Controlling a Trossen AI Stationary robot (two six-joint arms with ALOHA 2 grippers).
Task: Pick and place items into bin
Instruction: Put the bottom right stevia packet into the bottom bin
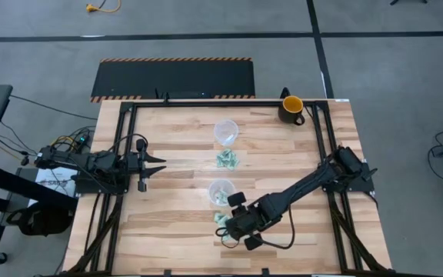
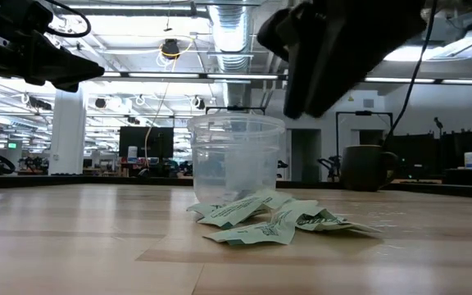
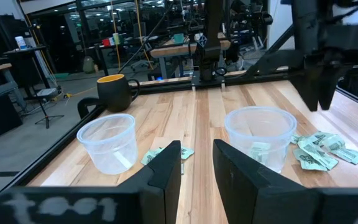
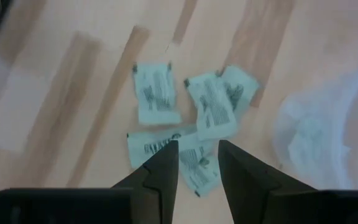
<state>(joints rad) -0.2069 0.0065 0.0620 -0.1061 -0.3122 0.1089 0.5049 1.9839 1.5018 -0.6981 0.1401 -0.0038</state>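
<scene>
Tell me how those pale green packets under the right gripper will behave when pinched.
The packets look flat and thin, so probably light and floppy. They overlap in a loose pile, so the right gripper, open above them, may well lift two or nudge neighbours. Their slight gloss hints they could slide on the wooden table.

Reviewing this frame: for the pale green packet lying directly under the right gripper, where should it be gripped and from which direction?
Probably from straight above. The packets lie flat and overlapping on the table beside the clear cup, so no side edge is free. The right gripper hangs over them, fingers apart; pinching across the packet's narrow width near its middle looks best.
</scene>
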